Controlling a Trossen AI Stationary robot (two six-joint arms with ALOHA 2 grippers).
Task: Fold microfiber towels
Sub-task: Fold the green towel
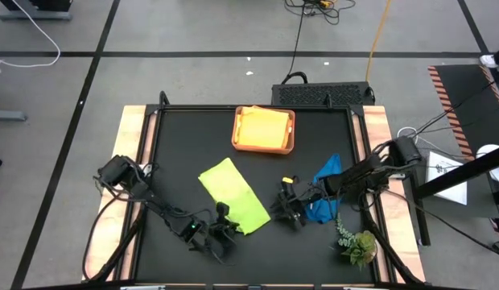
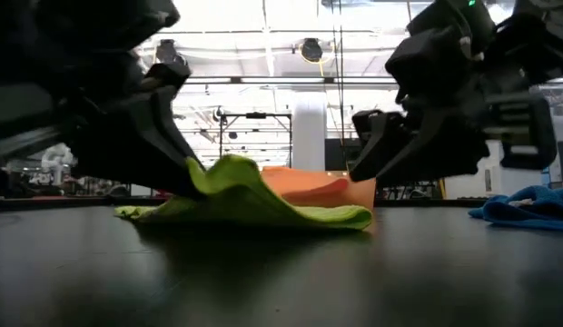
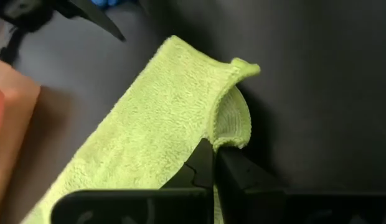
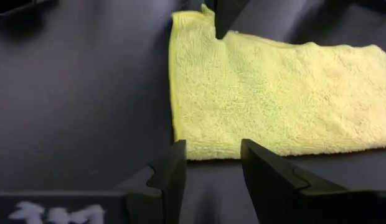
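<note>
Black surface (image 1: 177, 145): lime green towel (image 1: 229, 194), half-folded, long axis 10-to-4 o'clock. Left pincer (image 1: 223, 223) clamped on its 5 o'clock corner. Right pincer (image 1: 288, 205), jaws apart, just beside its 3 o'clock edge.

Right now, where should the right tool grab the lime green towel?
Grip the lime green towel at its near edge by the free corner, coming in low from the right tool's own side. That edge lies flat, facing its open fingers, while the left tool pinches the other corner.
</note>
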